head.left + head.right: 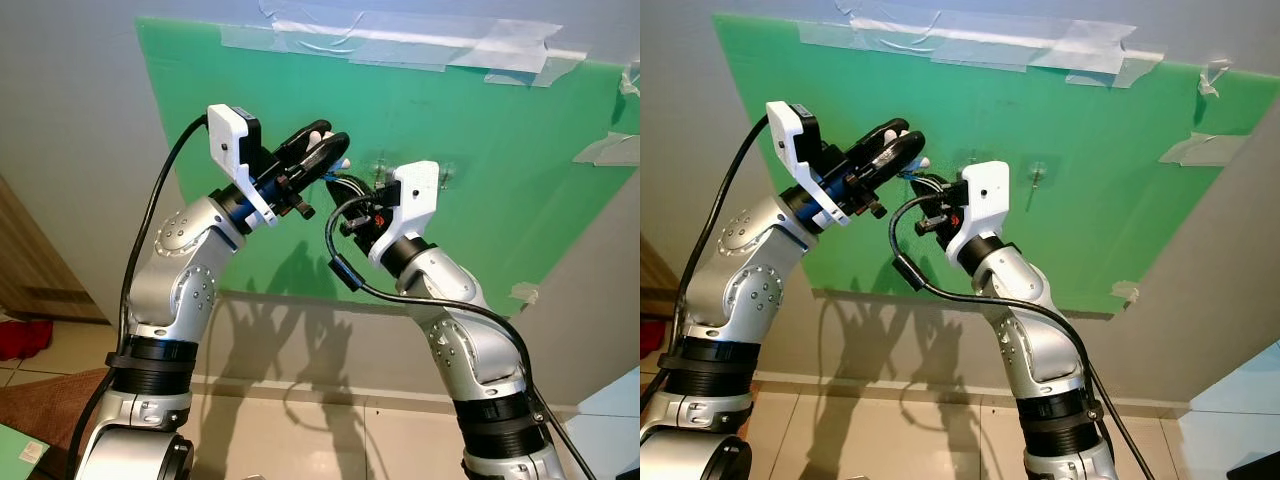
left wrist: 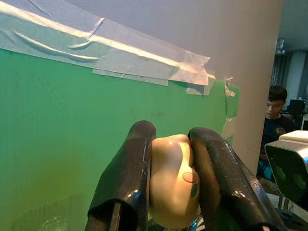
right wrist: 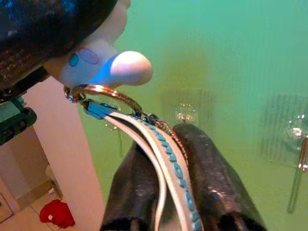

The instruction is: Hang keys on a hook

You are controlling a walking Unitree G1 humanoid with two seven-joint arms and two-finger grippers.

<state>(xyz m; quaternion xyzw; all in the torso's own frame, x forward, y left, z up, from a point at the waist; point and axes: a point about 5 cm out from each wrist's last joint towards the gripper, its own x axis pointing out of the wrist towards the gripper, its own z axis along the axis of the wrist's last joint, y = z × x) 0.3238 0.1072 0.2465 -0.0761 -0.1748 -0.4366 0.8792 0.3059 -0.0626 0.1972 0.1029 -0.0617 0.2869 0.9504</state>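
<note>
High against the green board (image 1: 500, 150), my left gripper (image 1: 330, 143) is shut on a cream figurine charm (image 2: 173, 183) of the keychain. A gold ring (image 3: 103, 91) joins the charm (image 3: 103, 65) to a white strap with blue dots (image 3: 168, 163). That strap runs between the fingers of my right gripper (image 3: 166, 144), which is shut on it just right of and below the left gripper. Clear suction hooks (image 3: 185, 111) (image 3: 298, 139) are stuck on the board beyond the right gripper; one hook (image 1: 1038, 175) sits just to the right of its wrist.
Clear tape (image 1: 400, 40) holds the board to the grey wall. A person (image 2: 274, 115) sits far off past the wall's corner. A red cloth (image 1: 25, 335) lies on the tiled floor at lower left.
</note>
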